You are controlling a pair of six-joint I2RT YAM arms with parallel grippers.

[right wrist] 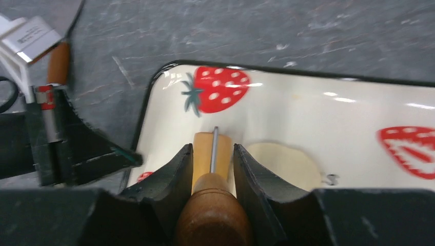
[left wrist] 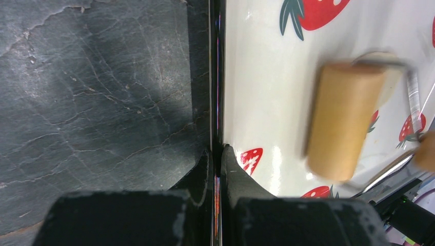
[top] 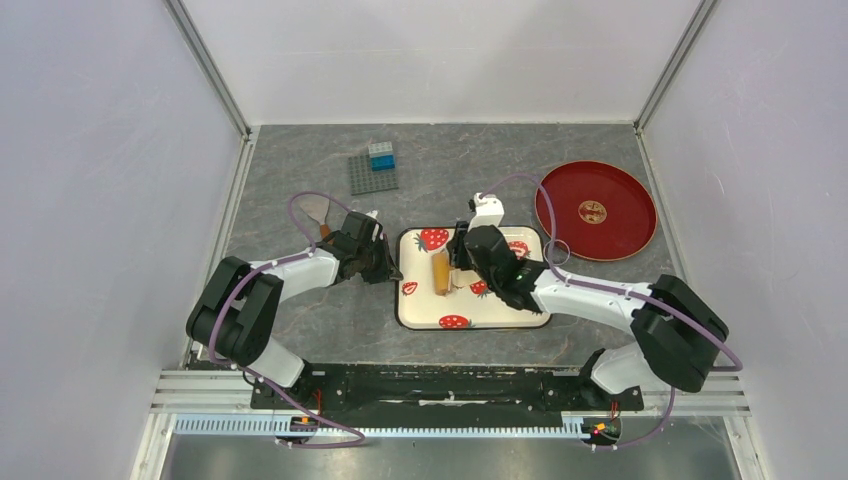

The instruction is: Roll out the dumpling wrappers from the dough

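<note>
Brown wooden roller handle in right claw grip; left claw pinching white strawberry tray rim. Pale flat dough: probably soft, easy to tear; best lifted by edge.

Grey table bears strawberry tray, red plate, grey baseplate.

No legible writing anywhere; the white tag is blurred.

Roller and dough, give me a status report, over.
Left end effector shut on tray rim. Right end effector gripping roller handle. Dough flattened beside roller. No obstruction seen.
</note>
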